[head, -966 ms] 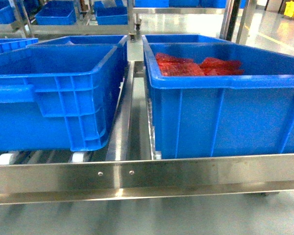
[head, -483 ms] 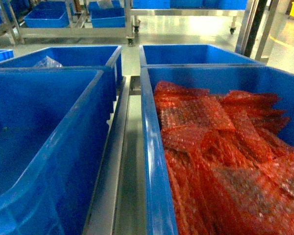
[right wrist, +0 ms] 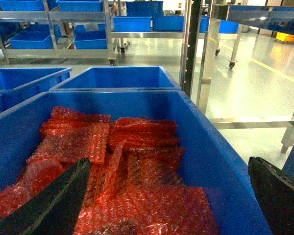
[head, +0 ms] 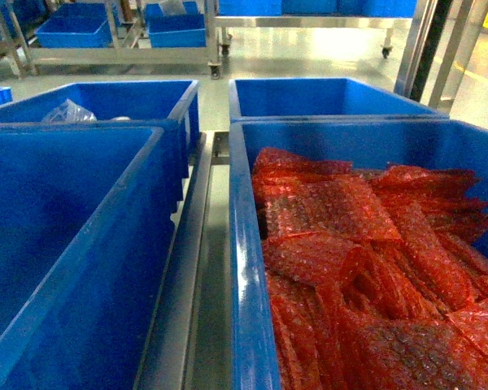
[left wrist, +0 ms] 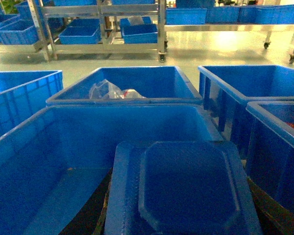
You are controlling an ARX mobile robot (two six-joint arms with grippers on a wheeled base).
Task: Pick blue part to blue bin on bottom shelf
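Blue part (left wrist: pixel 186 188) sits in my left pincer, pinched I judge, though the fingers are hidden under it. It hangs over the near edge of the empty blue bin (left wrist: pixel 54 147). My right pincer (right wrist: pixel 169 196) is spread wide over the bin of red bubble wrap (right wrist: pixel 112 161). Risk: the part clips the bin rim and slips out.

floor (right wrist: pixel 264 73): glossy pale green, pretty reflective, yellow line on the right | back: steel racks on casters (left wrist: pixel 103 46) loaded with blue crates (left wrist: pixel 81 34) | right: steel posts (right wrist: pixel 193 44) | light: bright overhead glare
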